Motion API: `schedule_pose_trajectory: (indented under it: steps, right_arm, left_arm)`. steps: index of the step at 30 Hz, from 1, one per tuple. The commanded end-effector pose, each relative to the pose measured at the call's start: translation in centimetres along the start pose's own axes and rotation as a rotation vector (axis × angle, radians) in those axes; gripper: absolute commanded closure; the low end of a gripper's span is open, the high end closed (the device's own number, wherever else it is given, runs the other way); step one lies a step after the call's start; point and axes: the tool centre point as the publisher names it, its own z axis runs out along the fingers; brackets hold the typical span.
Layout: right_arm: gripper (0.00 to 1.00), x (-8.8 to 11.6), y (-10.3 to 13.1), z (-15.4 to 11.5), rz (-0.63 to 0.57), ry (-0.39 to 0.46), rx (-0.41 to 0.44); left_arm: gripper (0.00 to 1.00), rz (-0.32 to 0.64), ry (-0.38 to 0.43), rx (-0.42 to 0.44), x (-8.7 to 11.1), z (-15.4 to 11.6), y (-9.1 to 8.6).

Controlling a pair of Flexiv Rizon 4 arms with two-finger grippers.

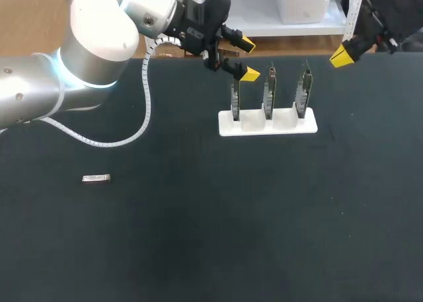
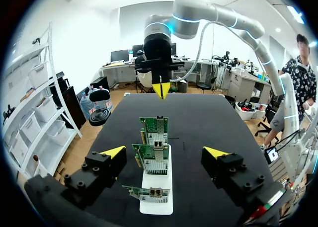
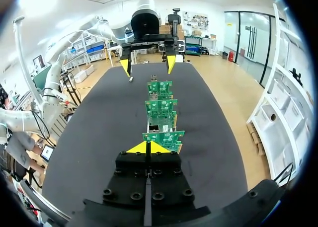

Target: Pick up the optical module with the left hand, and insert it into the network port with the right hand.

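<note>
Currently our left tool [image 1: 248, 59] hangs wide open and holds nothing, its yellow tips spread by the left end of a row of three network cards [image 1: 269, 90]. Those cards stand upright in a white holder [image 1: 268, 126] on the black surface [image 1: 211, 236]. Our right tool [image 1: 342, 55] is closed, its yellow tips pressed together on nothing. It is poised off the holder's right end and apart from it. The optical module [image 1: 96, 178], a small silvery bar, lies flat on the surface well apart from the holder, over on our left side, with neither tool near it.
</note>
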Motion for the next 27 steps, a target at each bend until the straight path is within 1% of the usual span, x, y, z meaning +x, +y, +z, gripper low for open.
schedule_pose_trajectory:
  steps: [1,5,10,11,12,27]
  right_arm:
    - [1.0,-0.21,-0.37,0.2,-0.004,0.007,-0.01]
    - [1.0,-0.4,-0.45,0.46,-0.01,0.009,-0.017]
    - [1.0,-0.31,-0.53,0.56,0.001,0.004,-0.005]
    - [0.64,-0.3,-0.57,0.58,0.005,0.005,-0.002]
    - [0.0,-0.3,-0.57,0.58,0.005,0.005,-0.002]
    - [0.0,-0.3,-0.57,0.58,0.005,0.005,-0.002]
  left_arm:
    - [0.0,-0.002,0.007,0.004,-0.12,0.0,0.17]
    - [0.0,-0.002,0.007,0.004,-0.12,0.0,0.17]
    - [0.0,-0.002,0.007,0.004,-0.12,0.0,0.17]
    - [0.0,-0.002,0.007,0.004,-0.12,0.0,0.17]
    - [0.0,-0.002,0.007,0.004,-0.12,0.0,0.17]
    - [0.0,-0.002,0.007,0.004,-0.12,0.0,0.17]
